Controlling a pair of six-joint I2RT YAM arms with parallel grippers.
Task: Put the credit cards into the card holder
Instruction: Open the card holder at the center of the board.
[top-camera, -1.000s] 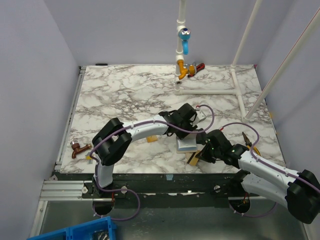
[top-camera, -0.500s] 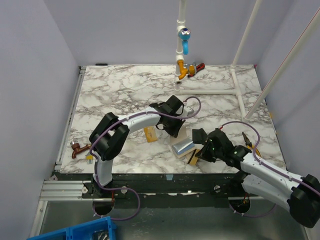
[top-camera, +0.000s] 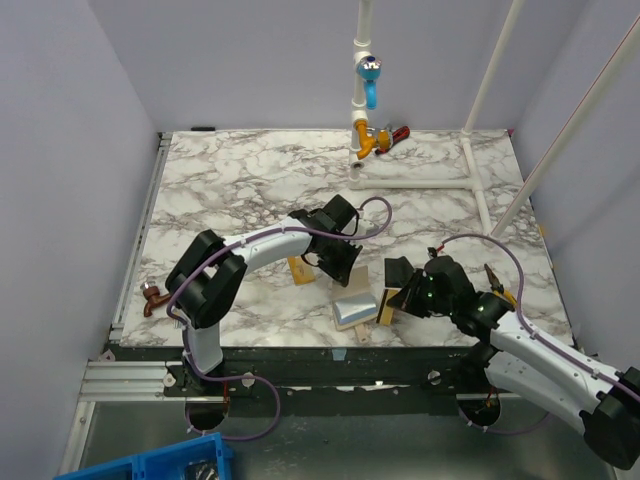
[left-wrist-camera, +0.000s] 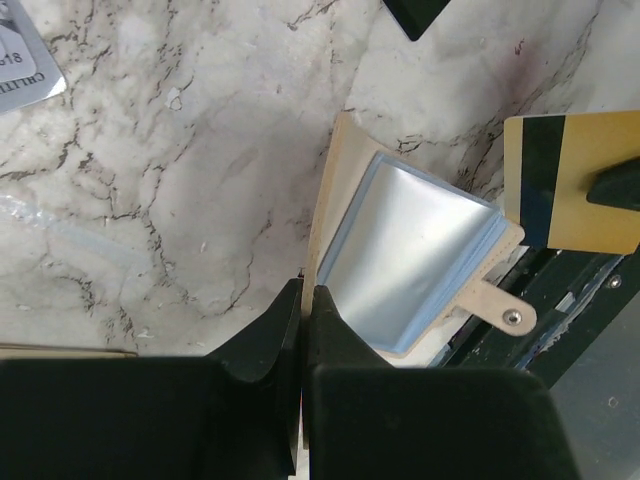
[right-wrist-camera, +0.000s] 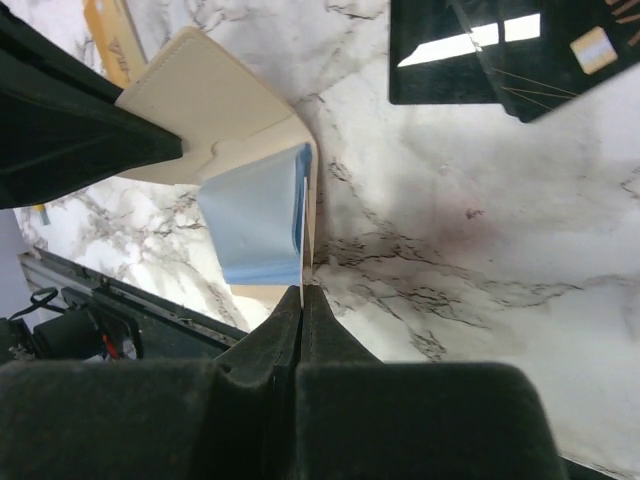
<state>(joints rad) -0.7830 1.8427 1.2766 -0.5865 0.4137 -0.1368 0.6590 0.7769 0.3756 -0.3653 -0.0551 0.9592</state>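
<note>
From where I stand, the left arm rises from its base at the near edge, folds at the elbow and stretches toward 2 o'clock. Its wrist tips down so the left gripper (top-camera: 340, 268) points to 5 o'clock, jaws pinched on the card holder (left-wrist-camera: 405, 255) cover's edge. The right arm lies low, reaching toward 10 o'clock, and the right gripper (top-camera: 404, 300) is clamped on the gold-orange card (left-wrist-camera: 575, 175)
</note>
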